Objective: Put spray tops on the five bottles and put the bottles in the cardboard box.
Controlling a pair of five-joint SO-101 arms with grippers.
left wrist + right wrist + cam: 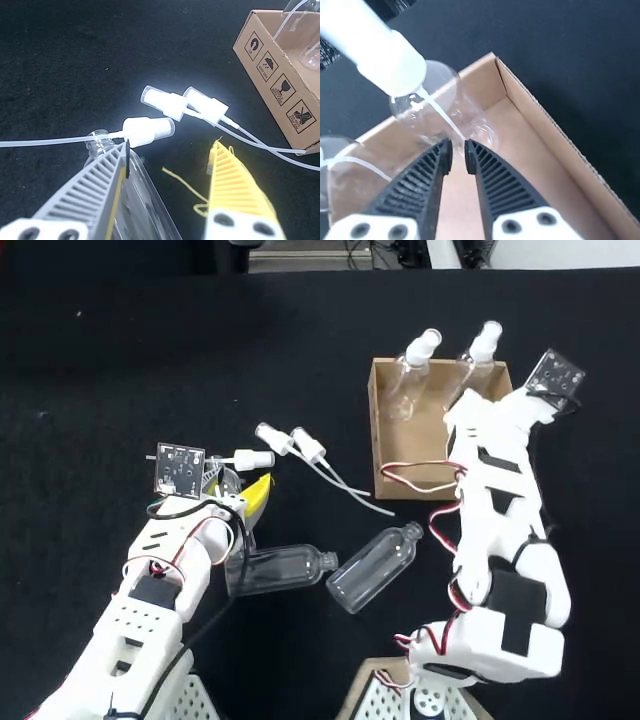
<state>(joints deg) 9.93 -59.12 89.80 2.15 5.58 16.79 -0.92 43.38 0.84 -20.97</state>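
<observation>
While the right gripper (458, 146) hangs with jaws almost together and empty over the brown cardboard box (376, 430), which holds two clear capped bottles (408, 390), the left gripper (171, 146) stands wide open. A clear uncapped bottle (145, 205) lies along its ribbed grey finger, and a white spray top (148, 131) lies just beyond that fingertip.

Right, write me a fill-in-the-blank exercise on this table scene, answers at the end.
1. The cardboard box holds ___ standing bottles with spray tops on.
2. The lying bottles on the table have no ___ on.
3. The left gripper has its fingers ___.
4. The right gripper hangs over the ___.

Answers: two; spray tops; open; cardboard box.
</observation>
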